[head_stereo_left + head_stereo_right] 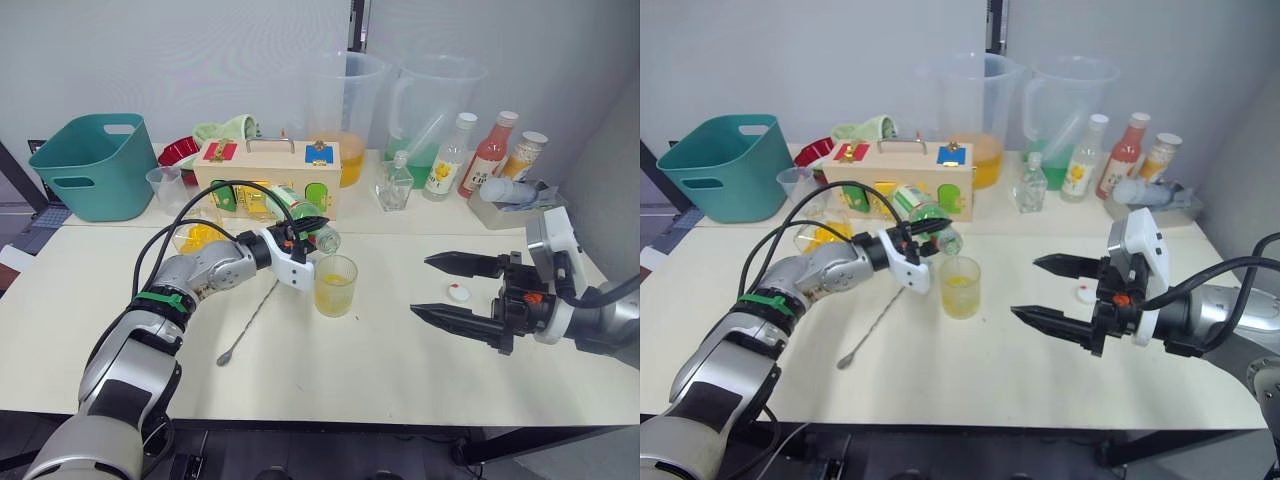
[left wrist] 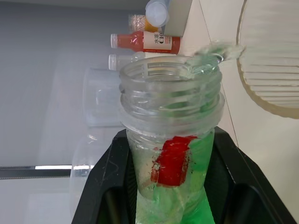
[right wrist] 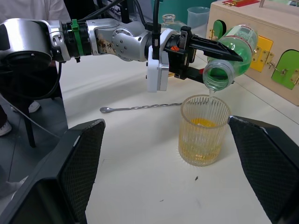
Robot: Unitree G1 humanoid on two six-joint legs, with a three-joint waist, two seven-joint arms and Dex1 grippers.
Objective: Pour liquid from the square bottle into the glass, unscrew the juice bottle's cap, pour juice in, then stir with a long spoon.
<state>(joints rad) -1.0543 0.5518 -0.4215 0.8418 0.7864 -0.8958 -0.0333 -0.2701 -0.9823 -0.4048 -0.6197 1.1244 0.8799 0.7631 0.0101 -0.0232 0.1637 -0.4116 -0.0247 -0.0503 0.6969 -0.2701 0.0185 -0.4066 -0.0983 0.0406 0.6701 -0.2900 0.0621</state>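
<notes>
The left claw is clamped on the juice bottle, a clear, threaded-neck plastic bottle with a green label, tipped mouth-down over the glass. The glass is ribbed, holds yellow liquid and stands mid-desk. The thin twisted spoon lies beside it. The white cap lies on the desk, well below the right claw's spread-apart fingers.

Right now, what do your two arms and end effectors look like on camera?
Both arms are silver-grey metal with black joints. The left arm wears a green band near the wrist, and black cables loop above it. Each wrist has a white housing with small red-orange marks. The left end effector and right end effector each have two long, pointed black fingers.
</notes>
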